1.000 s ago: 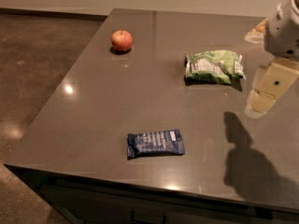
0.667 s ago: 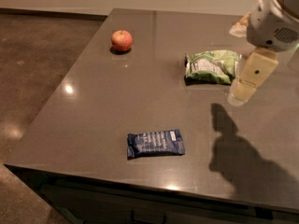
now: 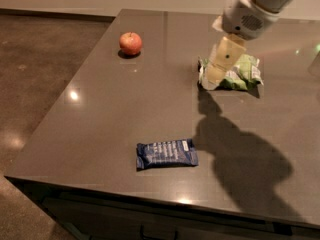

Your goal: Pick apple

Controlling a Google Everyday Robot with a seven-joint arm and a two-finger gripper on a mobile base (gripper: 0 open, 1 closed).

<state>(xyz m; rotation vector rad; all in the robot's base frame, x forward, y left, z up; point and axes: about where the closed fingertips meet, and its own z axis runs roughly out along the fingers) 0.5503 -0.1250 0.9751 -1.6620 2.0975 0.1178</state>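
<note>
one view | high, angled down over table (image 3: 110, 114) | mid range | claw (image 3: 216, 73) upper right

The arm (image 3: 260, 4) ran off the top edge at upper right, its upper length cut away. The hand (image 3: 216, 74) hung in front of the green snack bag (image 3: 241, 73), hiding the bag's left end; whether they touched, no telling. The tabletop (image 3: 125, 109) was cut off at the right edge. The print on the blue packet (image 3: 166, 154) was too small to read.

Kitchen-like: dark countertop (image 3: 100, 114), blue snack packet (image 3: 166, 154); jaws over green bag (image 3: 241, 75).
</note>
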